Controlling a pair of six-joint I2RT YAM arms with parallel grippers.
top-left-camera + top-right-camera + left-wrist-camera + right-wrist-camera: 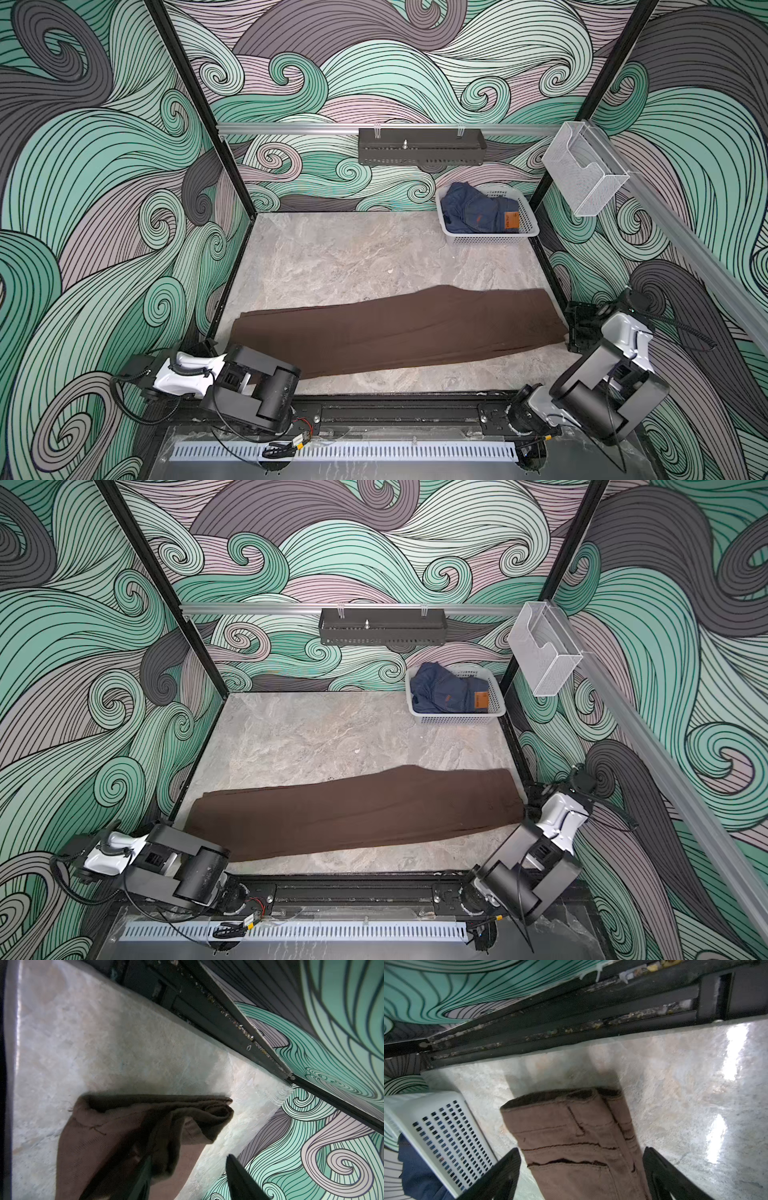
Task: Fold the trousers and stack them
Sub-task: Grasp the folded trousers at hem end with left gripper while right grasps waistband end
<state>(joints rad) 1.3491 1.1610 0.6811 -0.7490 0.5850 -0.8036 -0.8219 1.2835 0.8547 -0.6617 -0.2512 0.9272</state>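
The dark brown trousers (pixel 395 328) (pixel 353 812) lie flat in a long band across the near part of the table, folded lengthwise. Their leg ends point left and the waist points right. In the left wrist view my left gripper (pixel 189 1156) is open over the rumpled leg hems (pixel 135 1126), with one finger (pixel 145 1176) against the cloth and the other (pixel 239 1178) clear of it. In the right wrist view my right gripper (pixel 581 1150) is open wide, its fingers on either side of the waistband end (pixel 571 1126), gripping nothing. In both top views the arms hide the fingertips.
A white basket (pixel 490 239) (pixel 446 1126) holding blue jeans (pixel 478 212) stands at the back right of the marble table (pixel 332 257). A black shelf (pixel 419 145) hangs on the back wall. A clear mesh holder (pixel 582 174) hangs on the right rail. Patterned walls close off both sides.
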